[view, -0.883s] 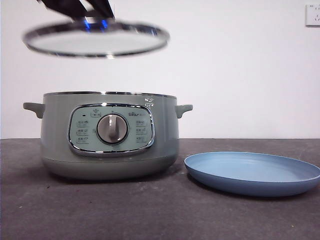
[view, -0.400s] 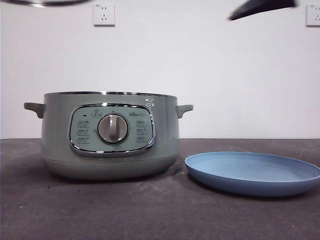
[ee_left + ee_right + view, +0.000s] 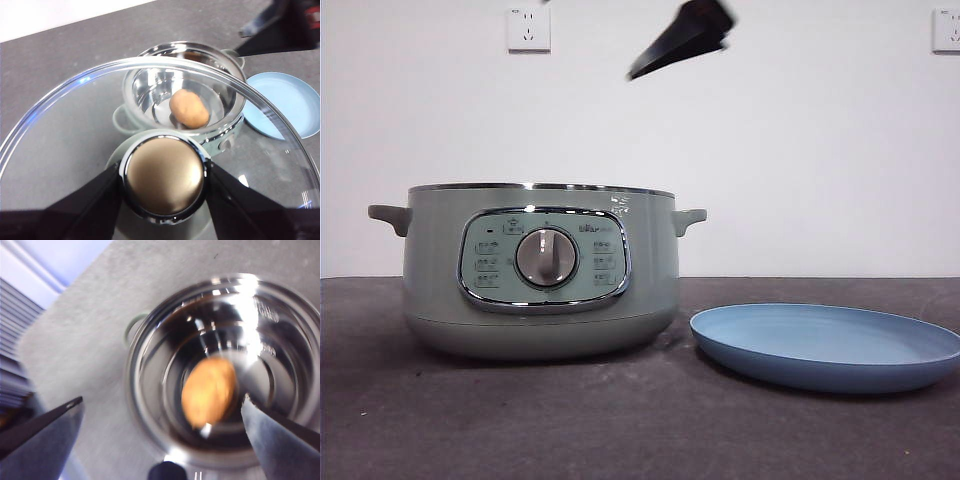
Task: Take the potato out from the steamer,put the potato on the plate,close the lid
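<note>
Front view: steamer (image 3: pixel 540 270) uncovered, plate (image 3: pixel 825 345) at its 3 o'clock, contents hidden. Wrist views reveal the potato (image 3: pixel 189 107) inside. Left gripper (image 3: pixel 164 182) clamps the lid (image 3: pixel 65 145) by its knob; right gripper (image 3: pixel 160 425) hangs overhead, jaws spread wide, empty.

Bright, even light — right wrist blurred

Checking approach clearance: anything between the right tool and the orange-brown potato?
Nothing: right wrist view shows open right tool above bare air, potato alone in steamer.
</note>
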Tool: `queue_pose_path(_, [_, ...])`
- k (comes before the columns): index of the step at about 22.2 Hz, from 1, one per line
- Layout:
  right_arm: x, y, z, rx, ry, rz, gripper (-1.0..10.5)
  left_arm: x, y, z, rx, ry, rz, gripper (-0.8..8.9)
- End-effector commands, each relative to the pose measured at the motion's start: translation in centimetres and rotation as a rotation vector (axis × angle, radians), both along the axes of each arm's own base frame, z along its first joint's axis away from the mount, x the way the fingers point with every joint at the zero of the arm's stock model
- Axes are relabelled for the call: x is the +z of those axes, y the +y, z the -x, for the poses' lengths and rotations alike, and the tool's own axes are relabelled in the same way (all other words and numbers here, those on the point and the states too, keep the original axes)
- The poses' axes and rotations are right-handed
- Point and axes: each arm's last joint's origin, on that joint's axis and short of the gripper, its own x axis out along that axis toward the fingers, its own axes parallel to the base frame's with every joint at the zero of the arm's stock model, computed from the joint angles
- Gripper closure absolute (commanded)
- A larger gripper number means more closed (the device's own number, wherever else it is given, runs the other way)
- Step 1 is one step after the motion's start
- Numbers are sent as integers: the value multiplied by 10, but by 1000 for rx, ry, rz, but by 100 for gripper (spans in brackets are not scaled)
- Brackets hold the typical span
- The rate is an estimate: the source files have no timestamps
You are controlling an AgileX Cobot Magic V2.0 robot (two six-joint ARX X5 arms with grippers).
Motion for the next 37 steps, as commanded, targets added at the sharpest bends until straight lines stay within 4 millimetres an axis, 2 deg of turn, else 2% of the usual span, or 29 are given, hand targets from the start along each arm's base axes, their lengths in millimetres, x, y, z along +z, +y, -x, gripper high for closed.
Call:
queue_pose_path(1, [-18, 22, -13, -7, -3, 57, 348, 7, 4, 13, 15, -60, 29, 827])
queue_pose_path(8, [-68, 61, -31, -48, -30, 169, 349, 5, 7, 22, 15, -56, 28, 827])
queue_pose_path(13, [-101, 85, -32, -62, -62, 255, 349, 4, 7, 22, 12, -42, 22, 827])
queue_pose_path(18, [-127, 94, -38, -94, -65, 314, 350, 3, 7, 23, 10, -37, 17, 827])
queue_pose_path(23, [-137, 95, -40, -114, -42, 335, 355, 3, 7, 23, 2, -38, 4, 827])
queue_pose_path(26, [-142, 94, -40, -115, -28, 360, 484, 3, 7, 23, 0, -39, 2, 827])
queue_pose_path(28, [-146, 93, -40, -113, -12, 379, 494, 3, 7, 23, -1, -39, 2, 827])
queue_pose_path(31, [-146, 94, -40, -109, -10, 376, 684, 3, 7, 23, -1, -39, 1, 827])
queue_pose_path(34, [-145, 96, -40, -106, -22, 361, 972, 3, 7, 23, -2, -40, -1, 827])
queue_pose_path(37, [-130, 93, -38, -100, -57, 340, 963, 3, 7, 23, -2, -43, 0, 827])
